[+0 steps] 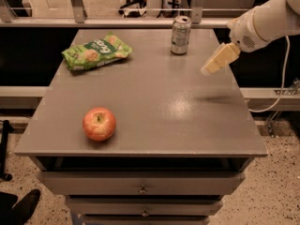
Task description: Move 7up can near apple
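While the 7up can (180, 35) stands upright and untouched near the far edge of the grey table (154, 102), a little right of centre, the gripper (216, 61) hangs in the air above the table's right side, to the right of the can and a little nearer the camera, clearly apart from it. Whether the claw is apart or together cannot be told from this angle; it shows only as one pale cream wedge at the end of a white, rounded arm (262, 20) reaching in from the upper right.

Judged from this, the task is at its reach step: nothing is grasped and the can has not been moved. The apple (99, 124) sits near the front left corner, well apart from the can, diagonally across the table. The next move probably calls for bringing the gripper left and down to the can's side, closing around its body, then carrying it across toward the apple.

The can is a small silver-grey metal cylinder with faint green markings and a shiny top, smooth and likely light. The apple is round, red with yellowish patches and a stem dimple, and could roll if nudged. A crinkled green snack bag (96, 50) lies flat at the far left. The tabletop is smooth and matte with a soft glare, above grey drawers (140, 184).
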Robot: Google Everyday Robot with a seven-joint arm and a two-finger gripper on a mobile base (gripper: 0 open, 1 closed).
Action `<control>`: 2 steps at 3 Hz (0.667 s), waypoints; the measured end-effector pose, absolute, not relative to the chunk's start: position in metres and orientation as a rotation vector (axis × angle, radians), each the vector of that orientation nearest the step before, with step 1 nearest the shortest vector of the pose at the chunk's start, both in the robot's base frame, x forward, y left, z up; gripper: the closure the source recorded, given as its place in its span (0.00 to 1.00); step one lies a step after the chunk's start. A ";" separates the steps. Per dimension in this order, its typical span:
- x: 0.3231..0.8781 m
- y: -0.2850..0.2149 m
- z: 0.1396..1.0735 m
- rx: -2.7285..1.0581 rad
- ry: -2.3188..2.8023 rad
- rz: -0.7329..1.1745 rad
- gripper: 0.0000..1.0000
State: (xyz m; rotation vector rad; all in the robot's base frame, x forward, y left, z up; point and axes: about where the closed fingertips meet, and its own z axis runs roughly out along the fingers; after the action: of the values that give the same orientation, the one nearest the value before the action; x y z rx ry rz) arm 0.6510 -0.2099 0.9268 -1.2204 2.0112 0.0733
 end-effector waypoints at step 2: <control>0.740 -0.174 0.905 -1.076 1.921 0.202 0.00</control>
State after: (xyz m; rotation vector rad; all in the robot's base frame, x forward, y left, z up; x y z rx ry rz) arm 0.7401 -0.1737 0.9053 -1.0759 1.9209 0.2023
